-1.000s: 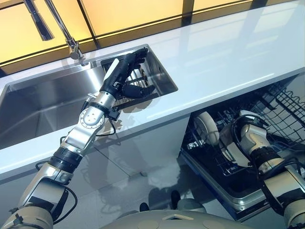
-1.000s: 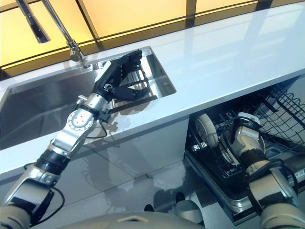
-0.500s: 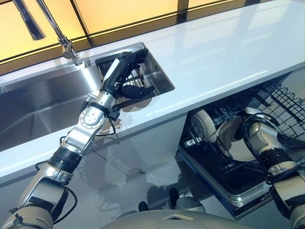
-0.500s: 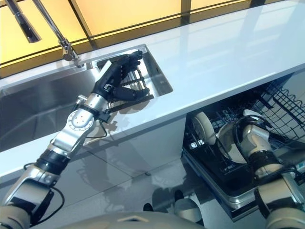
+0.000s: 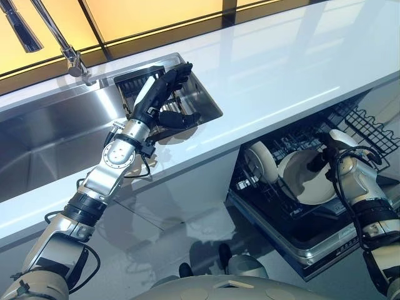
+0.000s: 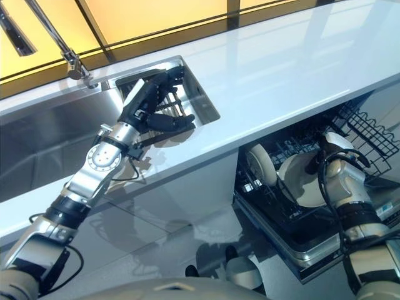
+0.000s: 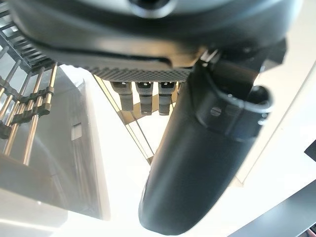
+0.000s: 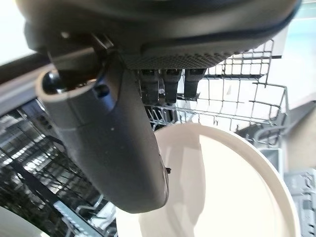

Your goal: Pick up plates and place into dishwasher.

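Plate in the dishwasher rack

The left robot hand [image 5: 156, 103] hovers over the sink [image 5: 56, 134] in the bench [image 5: 281, 69], fingers loosely spread, holding nothing; right of the sink, the right robot hand [image 5: 334, 156] is open just above a white plate [image 5: 303, 181] inside the dishwasher rack [image 5: 294, 215], beside another plate [image 5: 257, 159].

A white worktop [image 5: 281, 69] runs across the upper frame, with a steel sink [image 5: 56, 137] sunk into it at the left. A tap [image 5: 59, 44] rises at the upper left, and a dark rack [image 5: 134, 84] sits at the sink's right end.
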Tool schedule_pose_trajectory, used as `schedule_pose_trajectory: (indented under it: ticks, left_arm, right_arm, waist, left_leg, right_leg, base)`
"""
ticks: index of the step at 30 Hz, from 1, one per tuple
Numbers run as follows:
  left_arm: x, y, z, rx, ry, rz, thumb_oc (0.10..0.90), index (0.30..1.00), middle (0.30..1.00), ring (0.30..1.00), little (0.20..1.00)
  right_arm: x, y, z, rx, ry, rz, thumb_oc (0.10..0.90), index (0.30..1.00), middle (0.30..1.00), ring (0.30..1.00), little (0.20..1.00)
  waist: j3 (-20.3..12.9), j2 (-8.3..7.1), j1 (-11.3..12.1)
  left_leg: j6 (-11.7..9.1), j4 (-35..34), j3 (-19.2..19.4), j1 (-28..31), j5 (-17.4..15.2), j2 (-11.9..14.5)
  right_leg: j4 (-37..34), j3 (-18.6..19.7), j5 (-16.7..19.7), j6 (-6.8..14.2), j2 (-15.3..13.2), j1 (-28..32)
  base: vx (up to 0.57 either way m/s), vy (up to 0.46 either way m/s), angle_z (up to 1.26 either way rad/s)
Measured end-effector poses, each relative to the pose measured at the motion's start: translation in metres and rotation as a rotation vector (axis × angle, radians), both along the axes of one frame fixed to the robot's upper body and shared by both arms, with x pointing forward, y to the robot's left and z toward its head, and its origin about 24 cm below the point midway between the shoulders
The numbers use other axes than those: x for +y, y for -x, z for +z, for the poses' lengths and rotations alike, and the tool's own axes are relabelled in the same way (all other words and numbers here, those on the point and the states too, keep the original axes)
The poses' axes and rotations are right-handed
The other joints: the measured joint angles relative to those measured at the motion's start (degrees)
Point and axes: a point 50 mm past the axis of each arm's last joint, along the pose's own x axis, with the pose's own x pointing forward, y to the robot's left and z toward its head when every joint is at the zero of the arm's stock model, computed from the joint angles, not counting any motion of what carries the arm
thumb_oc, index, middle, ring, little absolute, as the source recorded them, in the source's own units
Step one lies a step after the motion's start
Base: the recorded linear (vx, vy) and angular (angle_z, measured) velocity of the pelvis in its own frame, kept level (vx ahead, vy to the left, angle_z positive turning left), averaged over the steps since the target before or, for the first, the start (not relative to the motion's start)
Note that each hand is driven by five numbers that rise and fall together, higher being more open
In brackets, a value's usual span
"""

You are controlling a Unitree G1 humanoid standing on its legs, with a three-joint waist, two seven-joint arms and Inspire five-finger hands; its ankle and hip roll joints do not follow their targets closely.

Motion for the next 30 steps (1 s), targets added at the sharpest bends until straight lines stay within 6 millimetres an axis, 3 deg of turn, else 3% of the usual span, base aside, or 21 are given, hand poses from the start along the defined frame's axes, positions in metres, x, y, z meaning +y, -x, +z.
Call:
schedule_pose_trajectory:
  ticks: [10,23,26,30]
  left_arm:
    - [0.008,0.001,-0.004,0.005,0.004,0.024,0.8,0.9,0.9,0.9,0.9]
    - [0.026,-0.001,-0.006,0.017,-0.016,0.086,0.8,0.9,0.9,0.9,0.9]
    - [0.033,0.0,-0.008,0.026,-0.008,0.109,0.8,0.9,0.9,0.9,0.9]
    - [0.04,0.003,-0.011,0.034,-0.002,0.136,0.8,0.9,0.9,0.9,0.9]
  right_arm:
    - [0.003,0.003,0.007,-0.066,-0.07,0.007,0.8,0.9,0.9,0.9,0.9]
    - [-0.031,0.035,0.041,-0.283,-0.132,-0.091,0.8,0.9,0.9,0.9,0.9]
    - [-0.045,0.054,0.04,-0.291,-0.104,-0.121,0.1,0.3,0.3,0.3,0.2]
    - [-0.061,0.074,0.035,-0.267,-0.051,-0.173,0.1,0.3,0.3,0.3,0.2]
  waist:
    - [0.0,0.0,-0.7]
    - [0.4,-0.31,-3.2]
    - [0.4,-0.38,-4.2]
    - [0.6,-0.62,-5.0]
  left_leg:
    - [0.0,0.0,0.7,0.0,-0.2,0.0]
    - [-0.1,0.0,2.0,0.0,-0.8,0.1]
    - [-0.1,0.0,2.2,0.0,-1.0,0.1]
    - [-0.2,0.0,2.8,0.3,-1.2,0.1]
  right_leg:
    - [0.0,0.4,0.0,0.0,0.0,-0.2]
    - [0.0,1.8,0.0,0.0,0.4,-0.8]
    - [0.0,1.9,0.0,0.0,0.4,-0.9]
    - [0.0,2.8,-0.1,0.2,0.5,-0.9]
  base:
    - [0.0,0.0,-0.01]
    - [0.0,0.004,-0.06]
    - [0.0,0.001,-0.05]
    - [0.01,0.003,-0.09]
